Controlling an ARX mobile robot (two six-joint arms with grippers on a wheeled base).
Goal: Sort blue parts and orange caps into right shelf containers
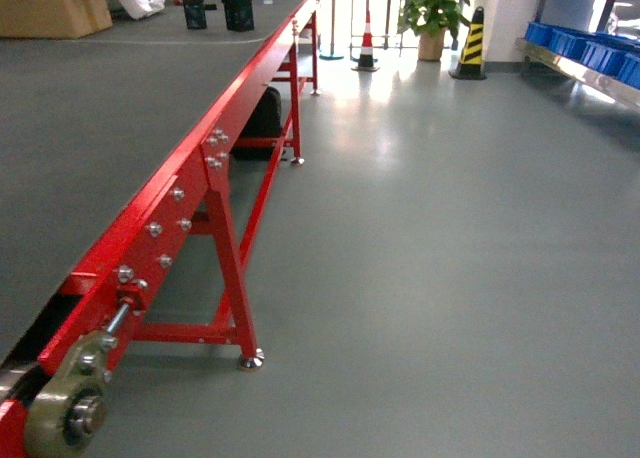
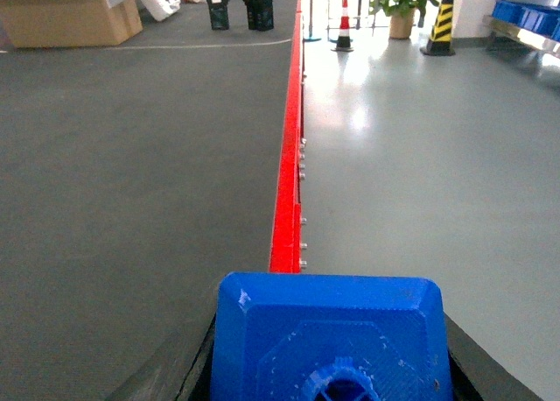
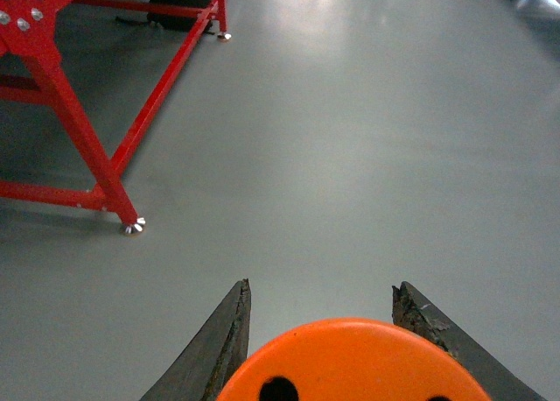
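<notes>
In the left wrist view a blue part (image 2: 332,331) fills the bottom of the frame, and my left gripper (image 2: 331,353) is shut on it, its dark fingers (image 2: 197,366) showing at both sides. It hangs over the belt's right edge. My right gripper (image 3: 320,287) is shut on an orange cap (image 3: 350,362), whose flat holed top faces the camera above bare floor. The right shelf containers (image 1: 590,48), blue crates on a metal shelf, stand far off at the upper right. Neither gripper shows in the head view.
A red-framed conveyor (image 1: 215,148) with a grey belt (image 1: 100,128) runs along the left, its legs (image 3: 87,138) reaching onto the floor. A cardboard box (image 1: 50,6) and black containers (image 1: 238,10) sit at its far end. A cone (image 1: 367,43), striped bollard (image 1: 470,43) and plant (image 1: 432,13) stand beyond.
</notes>
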